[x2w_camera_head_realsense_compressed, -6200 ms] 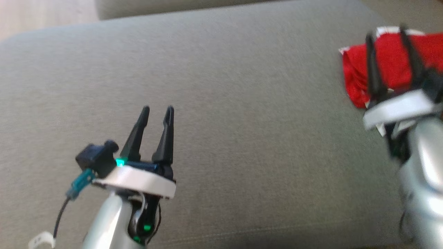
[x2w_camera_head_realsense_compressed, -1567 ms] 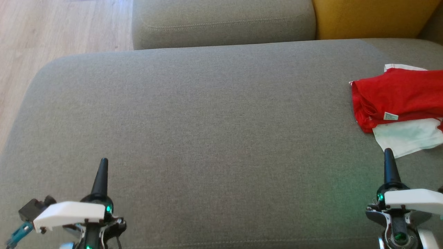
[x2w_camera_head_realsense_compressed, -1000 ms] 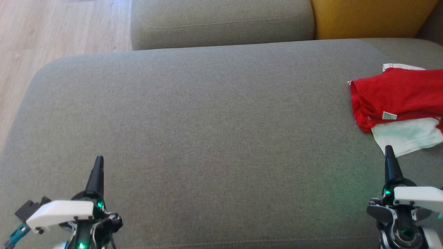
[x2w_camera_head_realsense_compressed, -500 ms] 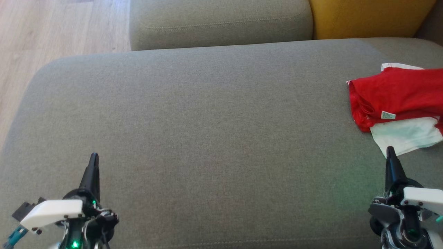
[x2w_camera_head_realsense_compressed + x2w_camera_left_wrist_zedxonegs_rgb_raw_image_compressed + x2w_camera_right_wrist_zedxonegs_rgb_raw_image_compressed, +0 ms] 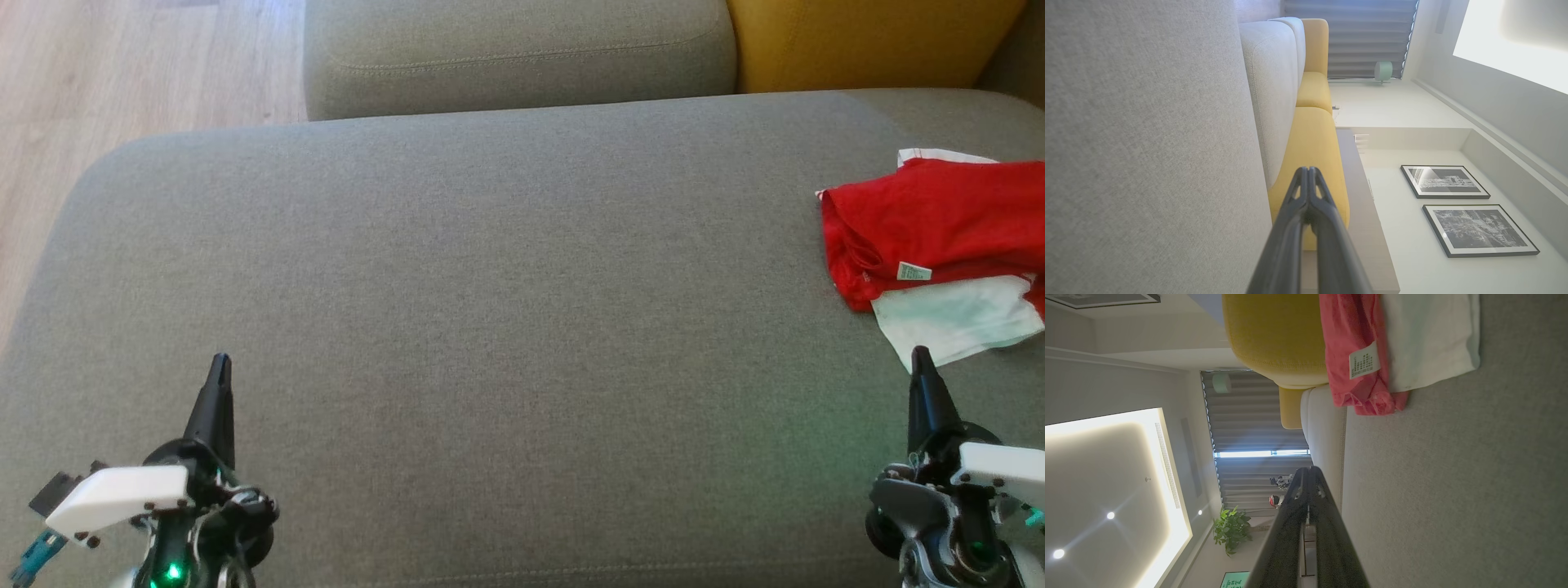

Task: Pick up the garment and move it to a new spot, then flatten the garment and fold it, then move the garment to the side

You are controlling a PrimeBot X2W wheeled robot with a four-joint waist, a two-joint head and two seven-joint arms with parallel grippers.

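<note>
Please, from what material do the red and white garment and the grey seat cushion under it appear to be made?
Garment: it looks like thin, soft knit cloth, perhaps cotton. The surface is matte, it lies limp in wrinkled folds, and a sewn care label shows.
Seat cushion: coarse woven upholstery fabric, matte grey, with a speckled weave visible up close. The filling cannot be seen.

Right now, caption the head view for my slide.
Red-and-white garment lies on grey sofa; left gripper and right gripper shut.
</note>
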